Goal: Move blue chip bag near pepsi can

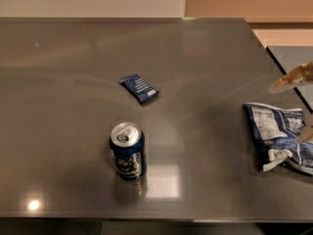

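Observation:
The blue chip bag (281, 136) lies crumpled at the table's right edge, its white nutrition label facing up. The pepsi can (127, 150) stands upright at front centre, silver top and round logo showing, far left of the bag. My gripper (299, 107) enters from the right edge, above the bag's right part. One tan fingertip (287, 81) is beyond the bag's far edge. The other (308, 132) is over the bag's right side. The fingers are spread apart and hold nothing.
A small flat dark blue packet (140, 88) lies at the table's centre, behind the can. The grey table (73, 106) ends at a right edge close to the bag and at a front edge just below the can.

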